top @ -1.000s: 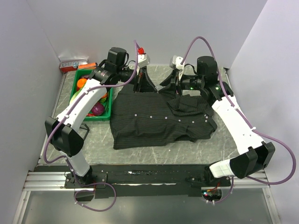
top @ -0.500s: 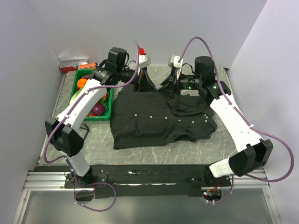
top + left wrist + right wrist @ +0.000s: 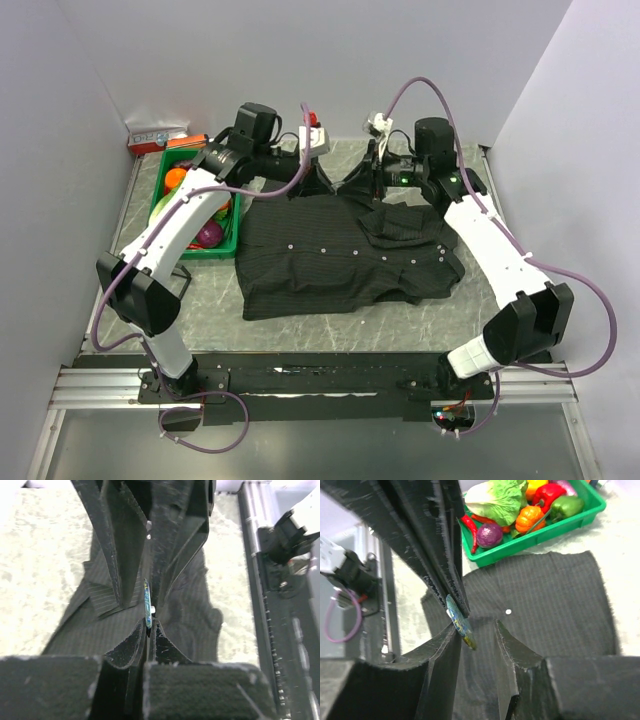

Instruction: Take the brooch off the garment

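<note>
The dark pinstriped garment (image 3: 340, 250) lies spread on the table, its button row running left to right. Above its far part my two grippers meet tip to tip. The brooch (image 3: 461, 625) is a small blue-green disc, seen edge-on in the left wrist view (image 3: 147, 605). My left gripper (image 3: 149, 624) is shut on its rim. My right gripper (image 3: 475, 626) stands open around it, and the disc rests against one of its fingers (image 3: 442, 650). Whether the brooch is still pinned to the cloth I cannot tell.
A green tray (image 3: 236, 215) of toy vegetables sits left of the garment, its rim (image 3: 530, 545) close to the cloth. A red and white box (image 3: 155, 138) lies at the back left. Walls close in at the back and both sides.
The left wrist has moved right and the right wrist left, while the fingertips still meet over the garment's far part. The right gripper's jaws have narrowed.
</note>
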You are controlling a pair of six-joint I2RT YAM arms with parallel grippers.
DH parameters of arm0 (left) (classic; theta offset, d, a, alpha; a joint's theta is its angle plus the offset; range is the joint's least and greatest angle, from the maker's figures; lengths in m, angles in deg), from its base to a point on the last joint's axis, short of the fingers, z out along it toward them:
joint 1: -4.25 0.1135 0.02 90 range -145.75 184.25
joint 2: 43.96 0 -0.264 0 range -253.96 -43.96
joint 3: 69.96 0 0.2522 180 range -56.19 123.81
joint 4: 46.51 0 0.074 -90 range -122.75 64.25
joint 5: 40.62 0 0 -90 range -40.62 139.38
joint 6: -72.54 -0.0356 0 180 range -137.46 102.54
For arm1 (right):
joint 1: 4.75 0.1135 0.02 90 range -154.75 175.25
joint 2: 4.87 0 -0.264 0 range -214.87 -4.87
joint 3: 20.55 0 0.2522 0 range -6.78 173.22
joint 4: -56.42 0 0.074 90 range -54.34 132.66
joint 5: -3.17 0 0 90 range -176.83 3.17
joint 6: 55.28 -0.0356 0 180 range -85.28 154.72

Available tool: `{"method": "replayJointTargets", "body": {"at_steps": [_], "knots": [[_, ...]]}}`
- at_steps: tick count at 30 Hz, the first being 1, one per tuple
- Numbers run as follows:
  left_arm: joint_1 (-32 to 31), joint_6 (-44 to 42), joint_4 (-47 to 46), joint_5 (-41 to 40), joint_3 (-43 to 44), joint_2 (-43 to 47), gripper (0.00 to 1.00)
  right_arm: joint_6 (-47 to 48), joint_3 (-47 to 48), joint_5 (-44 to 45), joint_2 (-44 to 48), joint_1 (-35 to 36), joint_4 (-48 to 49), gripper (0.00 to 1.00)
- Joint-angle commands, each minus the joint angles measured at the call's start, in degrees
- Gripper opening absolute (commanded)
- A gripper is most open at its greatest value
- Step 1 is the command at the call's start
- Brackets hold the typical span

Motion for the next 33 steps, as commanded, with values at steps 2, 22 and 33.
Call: {"method": "replayJointTargets", "body": {"at_steps": [2, 22, 33], "knots": [[-2.3, -7.7, 6.7, -0.4, 2.7, 1.1, 0.01, -11.0, 1.3, 2.1, -2.7, -5.1, 9.7, 0.37], [5.7, -6.4, 10.3, -18.2, 5.4, 1.5, 0.01, 10.3, -4.1, -6.8, 6.7, -10.1, -7.8, 0.74], [20.2, -19.9, 26.3, -46.0, 0.7, 9.8, 0.01, 9.5, -6.1, -1.8, 5.6, -10.1, -9.2, 0.8]]}}
